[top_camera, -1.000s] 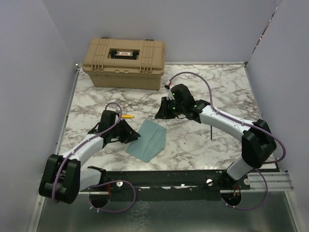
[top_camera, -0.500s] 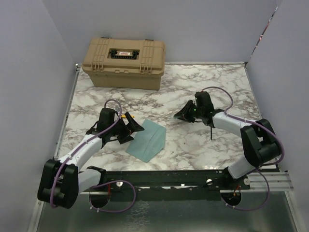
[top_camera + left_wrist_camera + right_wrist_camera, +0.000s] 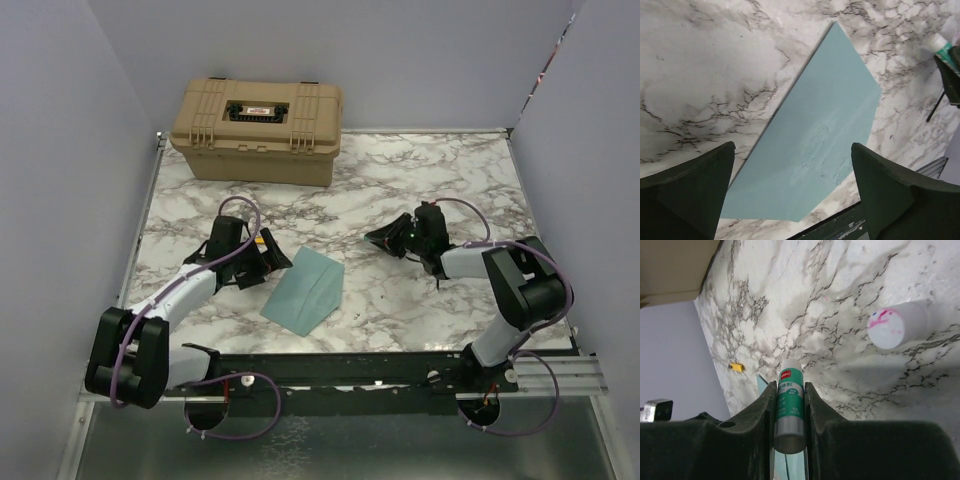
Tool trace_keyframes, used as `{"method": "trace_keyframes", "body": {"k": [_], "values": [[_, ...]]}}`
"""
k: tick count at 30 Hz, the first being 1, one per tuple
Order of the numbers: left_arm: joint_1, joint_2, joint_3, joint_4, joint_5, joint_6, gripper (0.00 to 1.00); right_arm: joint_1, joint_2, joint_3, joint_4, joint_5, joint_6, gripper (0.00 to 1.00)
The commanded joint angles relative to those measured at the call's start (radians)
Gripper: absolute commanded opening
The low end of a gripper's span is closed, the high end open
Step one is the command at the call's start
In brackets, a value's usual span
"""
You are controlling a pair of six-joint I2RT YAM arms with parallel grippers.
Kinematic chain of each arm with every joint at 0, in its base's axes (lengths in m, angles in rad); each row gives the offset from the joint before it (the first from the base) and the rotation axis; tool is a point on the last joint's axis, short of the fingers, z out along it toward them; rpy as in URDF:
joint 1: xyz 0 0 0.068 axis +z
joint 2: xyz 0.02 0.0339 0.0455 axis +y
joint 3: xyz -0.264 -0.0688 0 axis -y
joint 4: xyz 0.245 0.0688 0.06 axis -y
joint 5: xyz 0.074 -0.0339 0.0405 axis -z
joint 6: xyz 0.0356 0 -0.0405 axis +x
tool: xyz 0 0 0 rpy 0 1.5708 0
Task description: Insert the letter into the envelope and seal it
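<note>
The teal envelope (image 3: 305,290) lies flat on the marble table, with its flap open to the right. In the left wrist view the envelope (image 3: 815,135) fills the space below my left gripper (image 3: 792,146), whose jaws stand wide apart and hold nothing. In the top view my left gripper (image 3: 270,255) hovers at the envelope's upper left edge. My right gripper (image 3: 385,238) is to the envelope's right, shut on a green-and-white glue stick (image 3: 789,405). The letter is not visible in any view.
A tan hard case (image 3: 258,115) stands at the back left of the table (image 3: 420,170). A white cap (image 3: 897,325) lies on the marble near the right gripper. A small yellow object (image 3: 736,367) rests beside the envelope's far edge.
My left gripper has opened and drawn back a little from the envelope's left edge. The right arm has pulled back to the right, still holding the glue stick.
</note>
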Motion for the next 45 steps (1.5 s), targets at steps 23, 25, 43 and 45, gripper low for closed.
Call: {"method": "trace_keyframes", "body": {"k": [23,25,43,45], "values": [[0.003,0.166,0.052,-0.078,-0.033,0.148,0.92,-0.028,-0.149,-0.086,-0.292,0.172,-0.040,0.65],[0.003,0.175,0.050,-0.080,-0.027,0.144,0.91,-0.029,-0.190,-0.068,-0.384,0.215,-0.064,0.66],[-0.126,0.214,0.000,-0.046,0.068,0.021,0.50,-0.013,-0.293,0.032,-0.592,-0.090,-0.321,0.45],[-0.154,0.216,-0.003,-0.025,0.071,-0.001,0.50,0.000,-0.303,0.025,-0.612,-0.105,-0.317,0.45]]}}
